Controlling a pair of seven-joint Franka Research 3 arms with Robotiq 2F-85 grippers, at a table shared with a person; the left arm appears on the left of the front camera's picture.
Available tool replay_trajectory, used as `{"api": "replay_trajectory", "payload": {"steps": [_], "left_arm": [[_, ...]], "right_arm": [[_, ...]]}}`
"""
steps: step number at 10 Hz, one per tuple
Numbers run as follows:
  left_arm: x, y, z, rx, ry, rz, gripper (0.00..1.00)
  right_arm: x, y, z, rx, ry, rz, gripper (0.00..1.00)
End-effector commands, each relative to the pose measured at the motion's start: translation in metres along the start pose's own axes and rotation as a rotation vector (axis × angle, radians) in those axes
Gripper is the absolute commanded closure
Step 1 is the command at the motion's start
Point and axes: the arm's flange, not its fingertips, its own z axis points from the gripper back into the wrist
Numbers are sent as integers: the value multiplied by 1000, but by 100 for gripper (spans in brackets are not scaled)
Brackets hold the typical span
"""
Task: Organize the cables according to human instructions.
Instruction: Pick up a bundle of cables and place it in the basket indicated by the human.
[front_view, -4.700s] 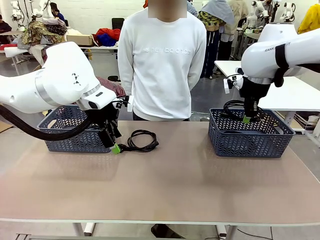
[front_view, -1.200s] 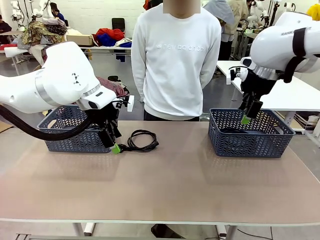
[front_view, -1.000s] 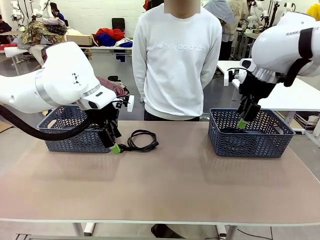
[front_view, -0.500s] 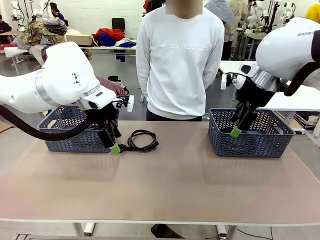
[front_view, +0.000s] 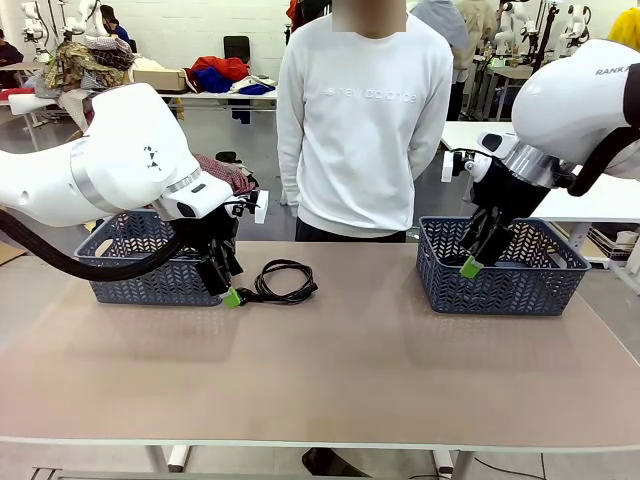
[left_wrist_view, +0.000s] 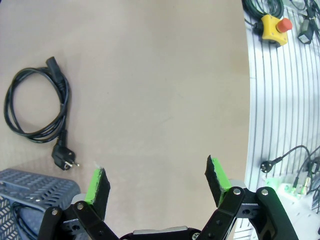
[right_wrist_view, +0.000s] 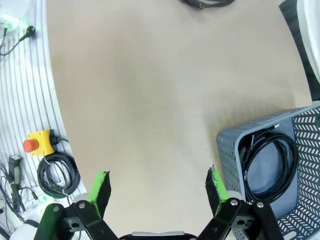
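Both claws are wide open and hold nothing. The cable (front_view: 284, 281) on the counter (front_view: 330, 370) looks light and floppy. Best to pinch its bunched loop, not a plug.

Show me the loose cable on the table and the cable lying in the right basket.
Loose cable (front_view: 283, 281), front view, on its coiled loop.
Cable in the right basket (right_wrist_view: 270, 167), right wrist view, on the coil's strands.

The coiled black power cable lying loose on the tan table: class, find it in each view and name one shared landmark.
Front view: coiled black power cable on the table, beside the left gripper.
Left wrist view: upper left, plug towards the grey basket.
Right wrist view: cut off at the top edge.
Shared landmark: the tan tabletop.
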Motion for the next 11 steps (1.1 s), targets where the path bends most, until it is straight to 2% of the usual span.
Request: {"api": "replay_trajectory", "payload": {"steps": [1, 11], "left_arm": [[-1, -1, 1, 2, 0, 2, 0], [-1, -1, 1, 2, 0, 2, 0]], "right_arm": [[1, 0, 2, -6, -1, 1, 0], [1, 0, 2, -6, -1, 1, 0]]}}
